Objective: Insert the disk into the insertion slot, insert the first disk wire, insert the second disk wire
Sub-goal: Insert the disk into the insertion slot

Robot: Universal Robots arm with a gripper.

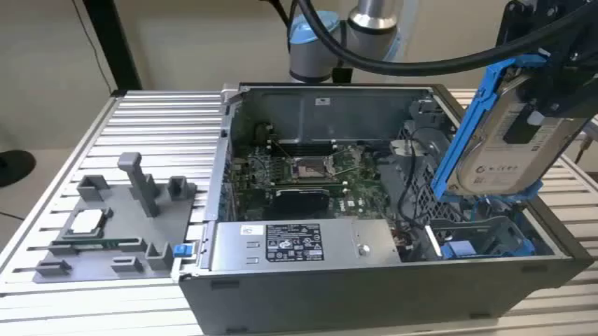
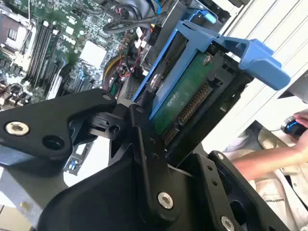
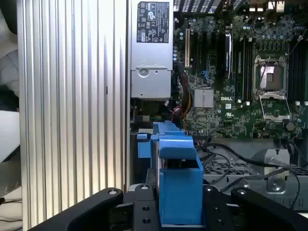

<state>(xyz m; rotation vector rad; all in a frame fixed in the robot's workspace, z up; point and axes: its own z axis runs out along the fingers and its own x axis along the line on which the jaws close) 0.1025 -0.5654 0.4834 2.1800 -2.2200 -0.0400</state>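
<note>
Claw: the gripper (image 1: 544, 101) is closed on the disk (image 1: 505, 143), with a black finger (image 3: 144, 207) on each side of its blue carrier frame.
Disk: it hangs nearly upright, slightly tilted and label outward, over the exterior view's right end of the open computer case (image 1: 374, 294).
Slot: the insertion slot (image 1: 486, 241) sits directly below the disk, which is not yet in it.
Neighbour: a grey power-supply box (image 1: 290, 245) lies beside the slot.

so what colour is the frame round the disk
Bright blue: the frame on the disk shows best in the exterior view.
</note>
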